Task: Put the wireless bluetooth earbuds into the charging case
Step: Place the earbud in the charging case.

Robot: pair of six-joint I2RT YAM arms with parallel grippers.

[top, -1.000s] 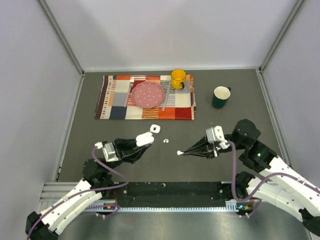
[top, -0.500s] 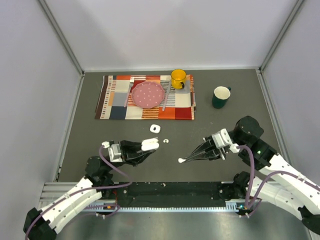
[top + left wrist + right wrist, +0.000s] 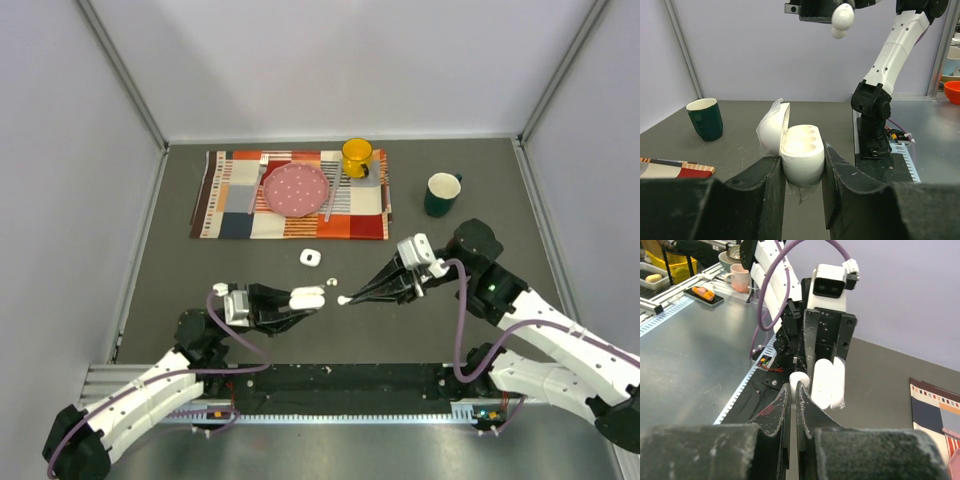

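Right end effector (image 3: 350,298) pinching earbud (image 3: 343,300), case (image 3: 801,152) open

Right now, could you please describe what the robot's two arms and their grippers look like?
The left arm and right arm have white shells with black joints. A purple cable runs along each to a white camera block at the wrist. The left gripper and right gripper are black, with flat, tapering, scuffed fingers.

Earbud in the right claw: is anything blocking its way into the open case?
Nothing visible does. The earbud, pinched in the right gripper, hangs in open air close to the case, which the left gripper holds with its lid swung back and its hollows bare.
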